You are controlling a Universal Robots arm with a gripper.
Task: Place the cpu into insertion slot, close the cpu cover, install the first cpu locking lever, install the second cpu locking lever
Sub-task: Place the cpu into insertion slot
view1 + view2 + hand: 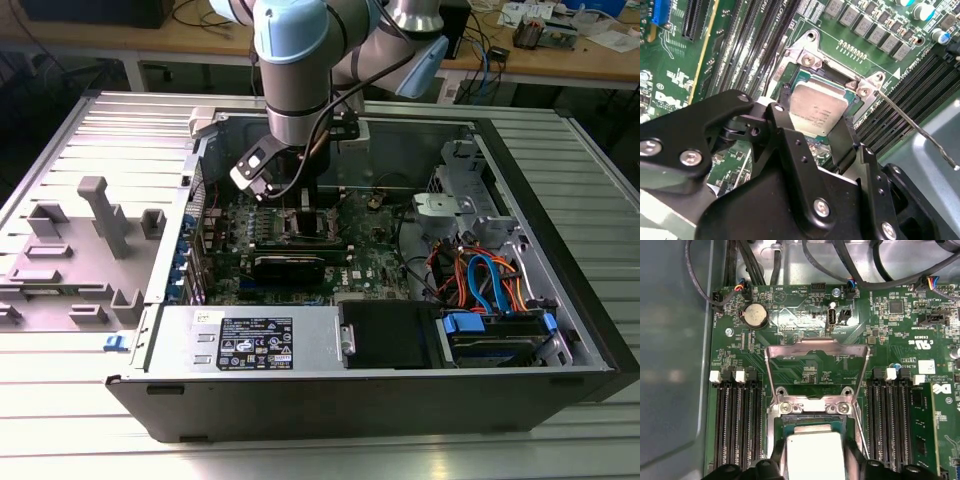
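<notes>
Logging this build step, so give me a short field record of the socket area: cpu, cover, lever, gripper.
cpu: metal top up, at the insertion slot, seating unclear
cpu cover: standing open, tilted up off the cpu
locking lever: thin rod sticking out away from the slot
gripper: straddling the cpu, inside the computer case

The cpu [817,107] has a dull silver-grey top with faint dark print. Around it the motherboard [805,367] is green, speckled with white lettering. The cpu cover [816,346] beside the cpu is bare silver. Black memory slots [735,425] run in parallel stripes on either side of the cpu. The gripper [812,130] over the cpu is matt black with silver screw heads. Well away from the cpu, the cables [483,280] are orange and blue, the arm [290,35] pale blue and grey, and the table [90,440] ribbed silver.
</notes>
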